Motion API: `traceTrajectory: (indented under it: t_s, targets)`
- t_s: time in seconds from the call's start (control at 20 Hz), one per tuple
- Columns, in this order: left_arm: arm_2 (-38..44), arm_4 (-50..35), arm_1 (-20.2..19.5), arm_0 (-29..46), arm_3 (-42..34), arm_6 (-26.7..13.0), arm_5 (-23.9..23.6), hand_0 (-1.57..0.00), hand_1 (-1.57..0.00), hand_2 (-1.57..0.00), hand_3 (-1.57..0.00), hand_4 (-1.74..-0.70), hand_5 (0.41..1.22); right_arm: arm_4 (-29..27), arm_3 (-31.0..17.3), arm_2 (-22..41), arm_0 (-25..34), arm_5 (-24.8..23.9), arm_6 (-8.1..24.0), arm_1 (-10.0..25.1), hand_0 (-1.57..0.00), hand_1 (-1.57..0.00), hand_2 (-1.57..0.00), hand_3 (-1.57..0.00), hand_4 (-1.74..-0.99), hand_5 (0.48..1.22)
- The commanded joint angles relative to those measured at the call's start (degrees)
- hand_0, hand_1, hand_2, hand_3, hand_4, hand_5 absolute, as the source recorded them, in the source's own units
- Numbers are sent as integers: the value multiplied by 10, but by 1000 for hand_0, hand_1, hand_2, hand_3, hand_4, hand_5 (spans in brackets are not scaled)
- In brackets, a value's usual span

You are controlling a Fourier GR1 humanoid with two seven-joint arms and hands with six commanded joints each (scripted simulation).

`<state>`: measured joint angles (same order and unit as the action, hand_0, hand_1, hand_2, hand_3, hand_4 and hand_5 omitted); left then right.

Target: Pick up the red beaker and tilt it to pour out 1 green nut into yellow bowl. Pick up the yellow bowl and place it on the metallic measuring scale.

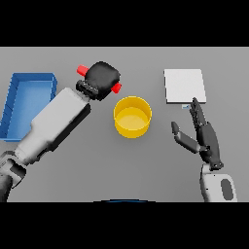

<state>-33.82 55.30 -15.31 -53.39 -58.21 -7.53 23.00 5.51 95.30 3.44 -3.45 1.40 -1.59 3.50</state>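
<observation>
My left hand (103, 78) is shut on the red beaker (116, 88), which lies tilted; only its two red ends stick out past the dark fingers. Its lower right end hangs just above and left of the yellow bowl (133, 117), which stands at the table's middle. I see no green nut. The metallic measuring scale (184, 85) is a flat pale square at the back right. My right hand (204, 136) hovers open to the right of the bowl, fingers pointing up toward the scale, thumb out to the left.
A blue tray (14, 104) sits at the left edge, partly behind my left forearm (53, 121).
</observation>
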Motion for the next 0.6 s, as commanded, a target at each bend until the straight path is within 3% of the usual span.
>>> traceTrajectory:
  t_s: [0.0,0.2,0.35,0.5,0.55]
  targets:
    - [-17,15,5,-12,11,-1,11,-1571,-1571,-1571,-1315,-1685,1217,1,-3,0,3,-3,5,-3,1,1,1,1,-1292,635]
    - [-56,54,5,-54,41,30,42,-1571,-1571,-1571,-1203,-1709,1219,-5,0,0,-2,-3,4,-10,1,1,1,1,-1301,607]
    - [-90,88,11,-79,59,53,35,-1571,-1571,-1571,-1383,-1723,1220,-7,-7,-3,1,2,-2,-4,1,1,1,1,-1299,605]
    - [-125,124,17,-100,73,63,40,-1571,-1571,-1571,-1475,-1731,1221,4,-12,-1,3,-5,5,-5,1,1,1,1,-1298,599]
    - [-134,131,19,-99,69,65,38,-1571,-1571,-1571,-1494,-1733,1221,6,-11,-3,-4,-3,-8,2,1,1,1,1,-1299,601]
